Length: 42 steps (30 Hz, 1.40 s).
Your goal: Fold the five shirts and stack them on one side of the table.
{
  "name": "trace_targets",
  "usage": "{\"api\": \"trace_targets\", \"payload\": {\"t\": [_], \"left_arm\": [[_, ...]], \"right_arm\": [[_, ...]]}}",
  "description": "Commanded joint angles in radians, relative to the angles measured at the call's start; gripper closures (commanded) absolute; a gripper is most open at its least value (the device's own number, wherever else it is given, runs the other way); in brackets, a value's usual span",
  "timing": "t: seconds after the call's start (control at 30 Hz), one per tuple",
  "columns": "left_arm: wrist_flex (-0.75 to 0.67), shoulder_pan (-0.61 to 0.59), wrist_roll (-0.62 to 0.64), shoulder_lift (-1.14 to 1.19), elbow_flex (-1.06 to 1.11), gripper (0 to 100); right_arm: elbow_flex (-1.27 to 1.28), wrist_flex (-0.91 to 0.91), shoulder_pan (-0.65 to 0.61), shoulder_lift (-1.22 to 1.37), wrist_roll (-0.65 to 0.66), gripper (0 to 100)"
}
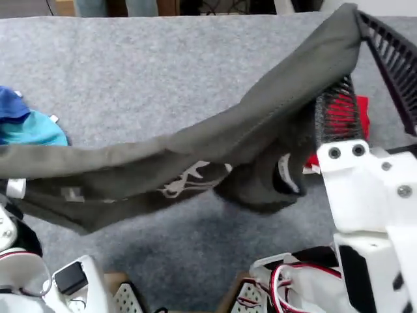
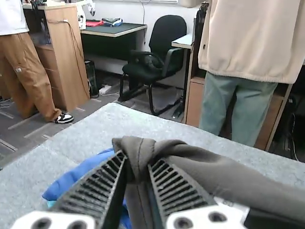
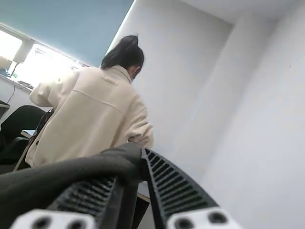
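Observation:
A dark olive-grey shirt [image 1: 215,140] hangs stretched in the air across the table, with a white print on its sagging underside. My left gripper [image 2: 137,168] is shut on one bunched end of the olive-grey shirt [image 2: 200,167], held up at the table's left. My right gripper [image 3: 136,164] is shut on the other end of the olive-grey shirt [image 3: 62,174], lifted high at the far right; the right gripper [image 1: 357,18] shows at the shirt's top corner. A blue shirt [image 1: 14,107] lies on a turquoise shirt [image 1: 32,132] at the left edge. A red shirt [image 1: 346,116] lies behind the right arm.
The grey felt table [image 1: 143,65] is bare along its far edge. The right arm's white body [image 1: 368,195] stands at the near right, and the left arm's base [image 1: 39,280] is at the near left. A person in a cream jacket [image 2: 255,38] stands beyond the table's far edge.

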Motion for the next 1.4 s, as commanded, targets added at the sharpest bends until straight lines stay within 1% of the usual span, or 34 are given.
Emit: {"api": "trace_targets", "payload": {"t": [0.0,0.13,0.27,0.33,0.4,0.47,0.5,0.57,0.67,0.83,0.9,0.97,1.03,1.1,1.23,1.3,1.37], "left_arm": [[0.025,-0.004,-0.009,-0.005,-0.007,97],[0.086,-0.002,-0.009,-0.003,-0.077,97],[0.097,-0.002,-0.009,-0.003,-0.122,97],[0.097,-0.001,-0.008,0.002,-0.113,97],[0.089,0.005,-0.003,0.006,-0.084,97],[0.048,0.007,-0.002,0.008,-0.010,97],[0.005,0.007,0.000,0.008,0.050,97],[-0.126,0.008,0.031,0.008,0.206,97],[-0.404,0.013,0.080,0.009,0.484,97],[-0.924,0.154,0.089,0.060,0.966,97],[-1.131,0.203,0.089,0.120,1.096,97],[-1.310,0.240,0.089,0.207,1.158,97],[-1.419,0.255,0.089,0.321,1.145,97],[-1.459,0.254,0.089,0.453,1.061,97],[-1.458,0.236,0.089,0.755,0.802,97],[-1.448,0.226,0.089,0.893,0.656,97],[-1.387,0.219,0.089,1.010,0.507,97]], "right_arm": [[-0.056,0.002,-0.015,0.010,0.028,98.4],[-0.065,0.012,-0.015,-0.018,0.028,98.4],[-0.016,0.029,-0.015,-0.050,0.029,98.4],[0.030,0.029,-0.015,-0.054,0.032,98.4],[0.091,0.031,-0.015,-0.050,0.068,98.4],[0.186,0.028,-0.015,-0.036,0.112,98.4],[0.237,0.025,-0.015,-0.025,0.130,98.4],[0.346,0.021,-0.015,0.005,0.166,98.4],[0.510,-0.044,-0.012,0.074,0.189,98.4],[0.754,-0.318,-0.009,0.220,0.190,98.4],[0.839,-0.463,-0.009,0.294,0.190,98.4],[0.903,-0.611,0.006,0.371,0.190,98.4],[0.937,-0.744,0.015,0.452,0.187,98.4],[0.938,-0.852,0.018,0.535,0.183,98.4],[0.906,-0.987,0.015,0.661,0.181,98.4],[0.858,-1.002,0.014,0.711,0.181,98.4],[0.789,-0.999,0.014,0.762,0.181,98.4]]}}
